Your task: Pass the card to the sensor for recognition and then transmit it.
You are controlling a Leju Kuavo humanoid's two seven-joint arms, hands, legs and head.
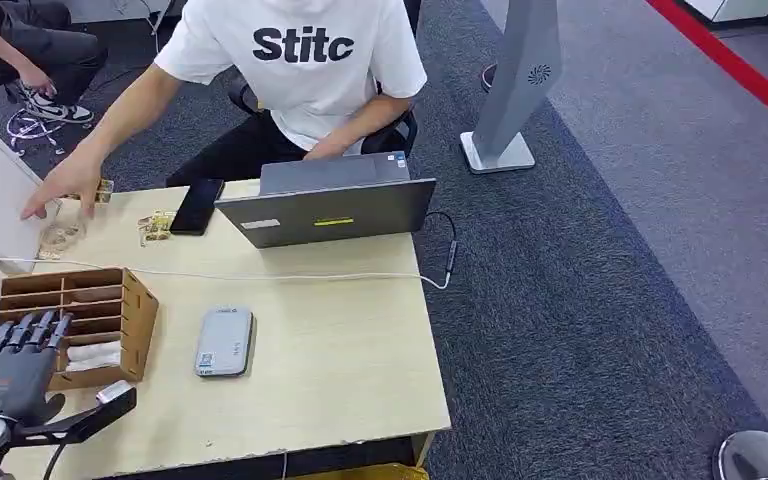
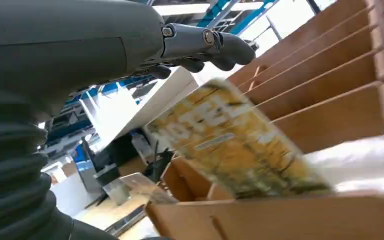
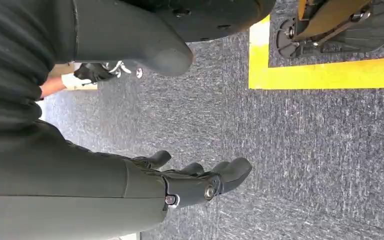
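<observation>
The left hand (image 1: pixel 22 355) hovers over the near end of the wooden slotted organiser (image 1: pixel 80 322) at the bench's (image 1: pixel 360 350) near left, fingers (image 2: pixel 220 47) spread and holding nothing. In the left wrist view a yellow printed card (image 2: pixel 235 145) leans in one of the organiser's slots, just below those fingers; it is blurred, so I cannot tell whether it is touched. The step in hand looks like taking the card: the fingers should come down on the card's free edge and pinch it squarely, lifting along the slot so the dividers don't catch it. To the right, well apart, the grey sensor pad (image 1: pixel 225 341) lies flat on bare bench, an easy place to present the card. A white cable (image 1: pixel 260 276) crosses behind it, with a black phone (image 1: pixel 197 206), a laptop (image 1: pixel 330 205) and a seated person (image 1: pixel 300 70) at the far edge. The right hand (image 3: pixel 200 180) hangs above carpet, fingers loosely curled, holding nothing.
</observation>
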